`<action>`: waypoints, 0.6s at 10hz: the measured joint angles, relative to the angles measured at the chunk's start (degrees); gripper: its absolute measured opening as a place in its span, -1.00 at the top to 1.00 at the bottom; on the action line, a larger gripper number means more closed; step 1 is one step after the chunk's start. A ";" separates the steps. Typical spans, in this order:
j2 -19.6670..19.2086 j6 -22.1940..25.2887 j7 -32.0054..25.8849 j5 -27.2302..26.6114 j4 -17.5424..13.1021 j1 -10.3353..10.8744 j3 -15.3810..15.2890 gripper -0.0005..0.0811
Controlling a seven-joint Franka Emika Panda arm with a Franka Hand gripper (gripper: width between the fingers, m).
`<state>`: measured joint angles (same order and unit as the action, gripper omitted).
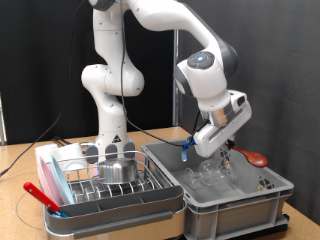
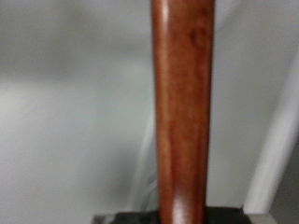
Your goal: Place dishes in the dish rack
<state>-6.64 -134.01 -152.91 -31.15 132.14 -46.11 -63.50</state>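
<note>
My gripper [image 1: 228, 151] hangs over the large grey crate [image 1: 235, 205] on the exterior view's right. It is shut on a brown wooden spoon whose head [image 1: 256, 158] sticks out toward the right. In the wrist view the spoon's handle [image 2: 182, 112] fills the middle of the picture, very close. A clear wine glass lies in the crate just below the gripper. At the left stands the dish rack [image 1: 150, 186], silver wire in a grey tray, with a shiny steel bowl [image 1: 117, 170] in it.
A red utensil [image 1: 42, 196] lies along the rack's left front edge. A blue-tipped object [image 1: 186, 148] hangs from the gripper's side. The robot's base [image 1: 110, 120] rises behind the rack. Cables run across the wooden table at the left.
</note>
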 joint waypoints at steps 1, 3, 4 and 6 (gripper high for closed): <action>0.02 6.70 -0.14 -4.15 -1.72 -1.62 -0.60 0.76; 0.29 13.03 -0.51 -9.23 -4.02 -3.63 -1.62 0.76; 0.29 12.72 2.81 -8.36 -3.90 -3.57 -1.62 0.76; 0.37 14.07 4.33 -18.45 -3.19 -4.09 -1.62 0.76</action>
<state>-6.27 -119.94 -148.57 -49.60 128.95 -50.20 -65.12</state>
